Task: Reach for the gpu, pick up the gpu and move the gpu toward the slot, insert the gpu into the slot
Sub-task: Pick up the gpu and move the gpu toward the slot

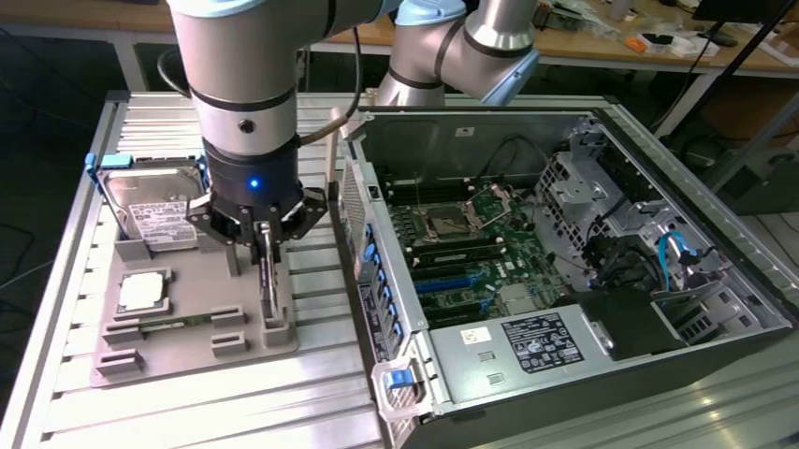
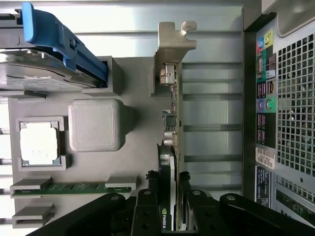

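Note:
The gpu [image 1: 269, 290] stands on its long edge at the side of the grey holder tray [image 1: 187, 360] nearest the computer case. In the wrist view the gpu [image 2: 170, 118] runs away from the camera, and its silvery bracket [image 2: 172, 44] is at the far end. My gripper [image 1: 265, 245] is straight above the card, one black finger on each side of it. The wrist view shows my gripper [image 2: 170, 216] shut on the card's near end, pads against both faces. The card still rests in the tray. The slot [image 1: 452, 279] is a blue strip on the green motherboard inside the open case.
The tray also holds a hard drive [image 1: 156, 206] with a blue bracket, a square processor chip [image 1: 141, 290] and a memory stick [image 1: 168, 325]. The open computer case [image 1: 562, 262] stands close on the exterior view's right of the tray; its rear panel [image 2: 285, 98] has ports and mesh.

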